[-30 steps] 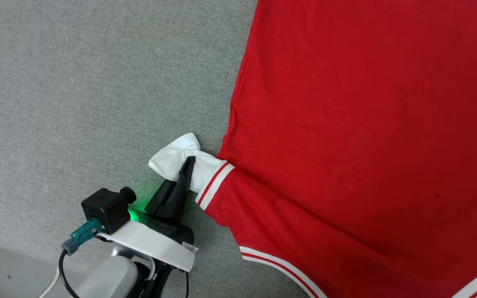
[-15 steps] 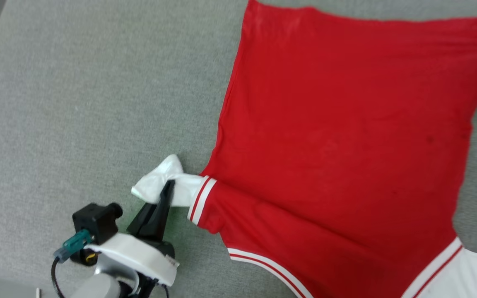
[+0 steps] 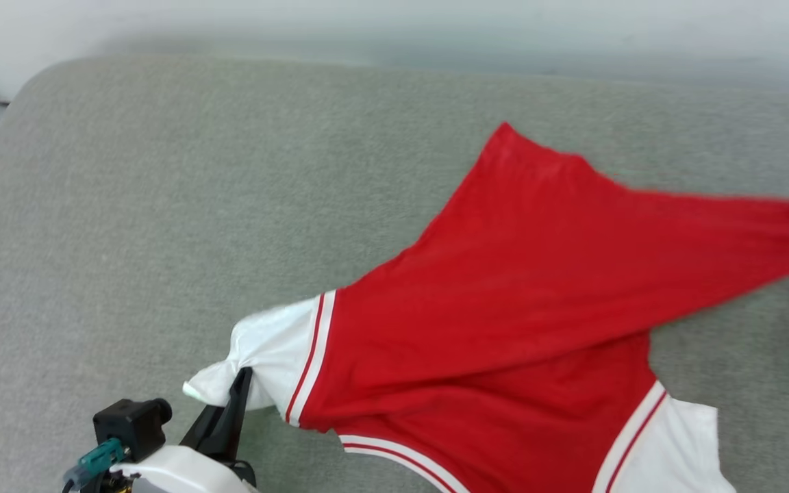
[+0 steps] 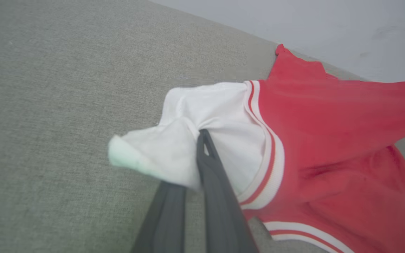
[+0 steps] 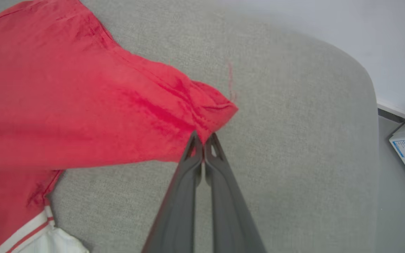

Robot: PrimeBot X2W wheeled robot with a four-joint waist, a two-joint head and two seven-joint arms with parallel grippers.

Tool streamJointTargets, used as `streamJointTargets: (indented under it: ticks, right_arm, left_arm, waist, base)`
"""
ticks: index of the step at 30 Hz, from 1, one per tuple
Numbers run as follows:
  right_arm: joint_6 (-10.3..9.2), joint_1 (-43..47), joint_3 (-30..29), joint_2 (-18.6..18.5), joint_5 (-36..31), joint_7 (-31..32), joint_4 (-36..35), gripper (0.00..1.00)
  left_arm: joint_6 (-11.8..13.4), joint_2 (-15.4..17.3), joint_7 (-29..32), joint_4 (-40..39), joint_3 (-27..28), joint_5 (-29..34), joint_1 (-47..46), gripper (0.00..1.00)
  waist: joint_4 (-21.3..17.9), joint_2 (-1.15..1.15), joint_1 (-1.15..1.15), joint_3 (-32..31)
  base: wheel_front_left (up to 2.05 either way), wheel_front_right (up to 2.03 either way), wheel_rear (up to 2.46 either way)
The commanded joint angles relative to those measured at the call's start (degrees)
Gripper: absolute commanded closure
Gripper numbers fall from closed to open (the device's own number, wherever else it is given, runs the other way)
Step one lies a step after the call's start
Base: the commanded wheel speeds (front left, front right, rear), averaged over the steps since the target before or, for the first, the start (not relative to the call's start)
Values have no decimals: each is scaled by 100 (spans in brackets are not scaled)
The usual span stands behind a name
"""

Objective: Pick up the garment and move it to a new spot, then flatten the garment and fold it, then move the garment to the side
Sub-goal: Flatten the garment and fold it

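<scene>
- Change on the garment [image 3: 504, 329]: the red panel lay spread flat a moment ago. Now it is drawn into a long wedge, its far right corner hauled out to the right and one layer riding over the rest.
- Position: it lies on the grey cushion [image 3: 161, 205], right of centre, with one white sleeve [image 3: 271, 349] at the near left and a second white sleeve [image 3: 682, 445] at the near right.
- And the right gripper [image 5: 203, 137] has just snapped closed, its fingers pressed together with the red hem corner pinched at the tips.
- Meanwhile the left gripper [image 3: 242, 375] still pinches the bunched near-left sleeve.
- Note that the head camera has tipped up too, bringing the cushion's far edge and the pale wall [image 3: 394, 20] into frame. That shift isn't the cloth's.
- My read: both ends are gripped, so the pick-up-and-carry looks under way, with flattening and folding still ahead.
- Hard to make out:
  - In the head view the right gripper is a dark speck cut by the right edge.
  - The near right sleeve runs off the bottom.
  - No chest lettering shows on the visible face.
  - Blur hides whether the middle has left the cushion.
</scene>
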Motion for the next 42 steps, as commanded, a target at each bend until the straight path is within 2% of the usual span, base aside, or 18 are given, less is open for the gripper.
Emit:
streamJointTargets:
  ticks: [1, 7, 13, 19, 23, 27, 28, 31, 37, 42]
  right_arm:
    - [-7, 432, -198, 36, 34, -60, -128, 100]
    - [-7, 1998, -1182, 363, -32, -28, -743, 100]
    - [-7, 3427, -1922, 911, -137, 217, -1272, 100]
    - [-7, 4403, -2056, 1442, -72, 549, -1463, 100]
    - [-7, 4736, -1923, 1640, -95, 729, -1366, 100]
    - [-7, 4693, -1869, 1708, -194, 647, -1414, 100]
    - [-6, 4534, -1956, 1727, -202, 552, -1533, 0]
    - [-6, 4411, -2060, 1663, -269, 452, -1672, 0]
    - [-6, 3806, -2415, 1548, -242, 105, -2477, 0]
    - [-6, 2877, -2270, 1312, -382, 133, -2915, 0]
  left_arm:
    - [48, 49, -7, -49, 14, -28, 103, 100]
    - [131, 185, 44, -192, 36, -32, 297, 100]
    - [166, 223, 85, -278, 12, 4, 289, 100]
    - [169, 251, 89, -293, 5, 17, 232, 100]
    - [158, 262, 90, -280, 8, 14, 206, 100]
    - [153, 275, 92, -270, 2, 19, 193, 100]
    - [162, 276, 92, -267, -3, 22, 192, 100]
    - [169, 270, 95, -271, -20, 38, 179, 100]
    - [183, 241, 92, -330, -53, 75, 117, 100]
    - [174, 215, 126, -396, -93, 139, -16, 100]
  waist:
    - [-237, 0, 1, -236]
    - [-450, 0, 1, -396]
    - [-546, 0, 1, -403]
    - [-542, 0, 1, -367]
    - [-531, 0, 1, -340]
    - [-532, 0, 1, -322]
    - [-541, 0, 1, -332]
    - [-538, 0, 1, -345]
    - [-454, 0, 1, -323]
    - [-321, 0, 1, -172]
  base:
    - [0, 0, 0]
    - [0, 0, 0]
    - [0, 0, 0]
    - [0, 0, 0]
    - [0, 0, 0]
    - [0, 0, 0]
    - [0, 0, 0]
    - [0, 0, 0]
    - [0, 0, 0]
    - [0, 0, 0]
